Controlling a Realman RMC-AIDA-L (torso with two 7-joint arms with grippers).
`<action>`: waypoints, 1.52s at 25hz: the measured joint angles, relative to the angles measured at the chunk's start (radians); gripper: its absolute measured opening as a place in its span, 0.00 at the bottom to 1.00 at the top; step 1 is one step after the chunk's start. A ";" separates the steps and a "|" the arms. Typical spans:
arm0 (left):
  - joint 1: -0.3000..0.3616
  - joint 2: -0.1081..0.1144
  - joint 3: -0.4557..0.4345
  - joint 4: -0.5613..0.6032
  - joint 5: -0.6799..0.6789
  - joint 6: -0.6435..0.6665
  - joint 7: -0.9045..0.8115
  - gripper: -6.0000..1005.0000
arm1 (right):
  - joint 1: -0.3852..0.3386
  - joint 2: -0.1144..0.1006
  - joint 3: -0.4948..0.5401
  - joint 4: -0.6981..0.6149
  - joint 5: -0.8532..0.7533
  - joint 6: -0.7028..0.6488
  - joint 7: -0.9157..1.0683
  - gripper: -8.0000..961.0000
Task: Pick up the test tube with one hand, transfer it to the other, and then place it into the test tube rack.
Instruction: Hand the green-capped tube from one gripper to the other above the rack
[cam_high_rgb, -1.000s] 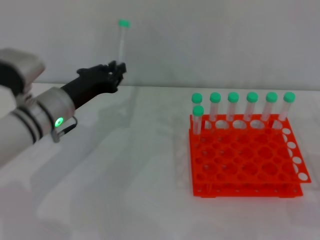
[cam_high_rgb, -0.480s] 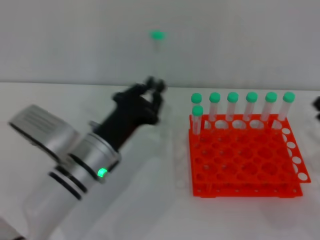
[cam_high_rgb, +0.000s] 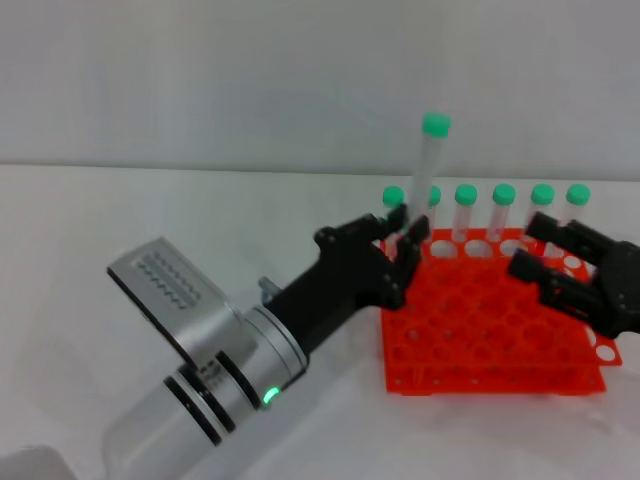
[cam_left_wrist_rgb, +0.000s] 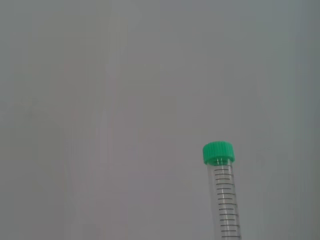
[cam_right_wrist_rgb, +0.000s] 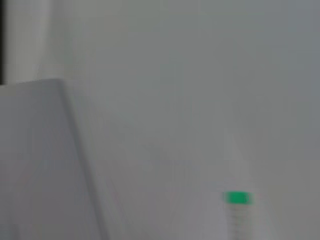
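My left gripper (cam_high_rgb: 402, 238) is shut on the test tube (cam_high_rgb: 427, 170), holding it upright by its lower end, green cap on top, just at the left back edge of the orange-red test tube rack (cam_high_rgb: 490, 330). The left wrist view shows the same test tube (cam_left_wrist_rgb: 224, 200) against a blank wall. The test tube's green cap (cam_right_wrist_rgb: 237, 198) appears blurred in the right wrist view. My right gripper (cam_high_rgb: 560, 262) hovers open over the rack's right side, fingers spread toward the tube, a hand's width from it.
Several other green-capped tubes (cam_high_rgb: 504, 212) stand in the rack's back row, behind both grippers. The rack sits on a white table (cam_high_rgb: 150, 220) with a plain wall behind. The left arm's silver body (cam_high_rgb: 200, 340) lies across the table's front left.
My left arm has swung right, carrying the tube from the table's left to the rack's left edge. The right gripper has come into view from the right, over the rack.
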 joint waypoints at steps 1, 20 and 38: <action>0.002 -0.001 0.000 0.008 0.012 -0.002 -0.001 0.19 | 0.000 0.000 0.000 0.000 0.000 0.000 0.000 0.74; 0.052 0.000 0.000 0.041 0.192 -0.006 0.008 0.19 | 0.100 0.040 0.012 -0.002 -0.016 0.066 0.047 0.66; 0.067 0.006 0.000 0.035 0.225 0.012 0.011 0.19 | 0.095 0.035 0.007 0.007 -0.035 0.072 0.048 0.35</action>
